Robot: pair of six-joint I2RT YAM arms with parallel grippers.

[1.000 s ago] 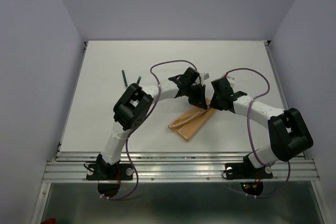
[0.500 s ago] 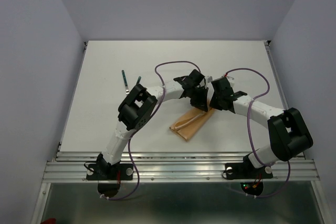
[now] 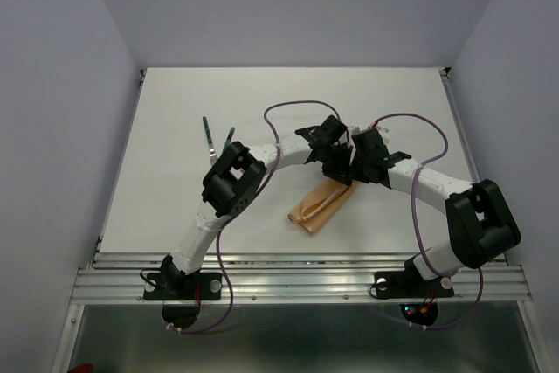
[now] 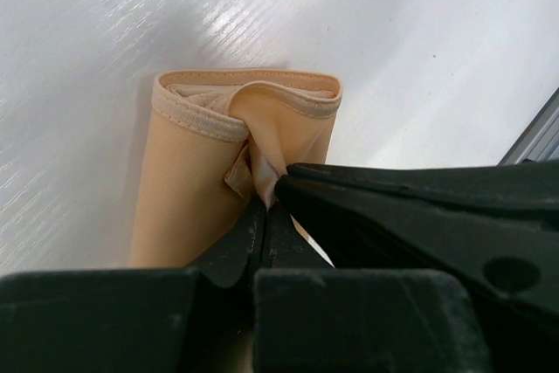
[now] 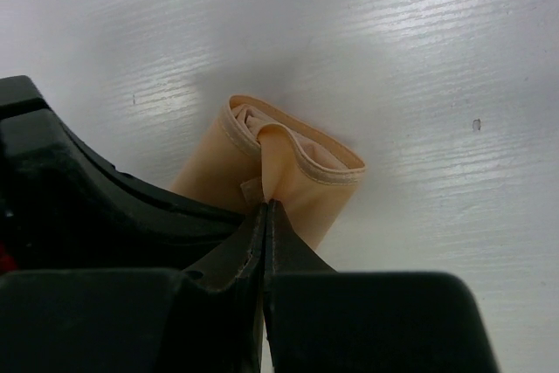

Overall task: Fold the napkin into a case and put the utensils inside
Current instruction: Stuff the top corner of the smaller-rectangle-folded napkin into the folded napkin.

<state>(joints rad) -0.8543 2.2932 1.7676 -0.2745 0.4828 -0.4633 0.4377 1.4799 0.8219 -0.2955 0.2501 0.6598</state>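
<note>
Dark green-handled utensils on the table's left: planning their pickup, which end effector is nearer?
Left, narrowly. The left end effector and right end effector pinch the peach-tan cloth case side by side, the left one toward the green-handled utensils.

The top camera hangs high behind the arm bases, tilted down and forward, and takes in the whole white desk up to the back wall. Each wrist camera sits just behind its own hand — left hand, right hand — looking along the fingers from very close. All three views share the case, small from above and large at the wrists.
</note>
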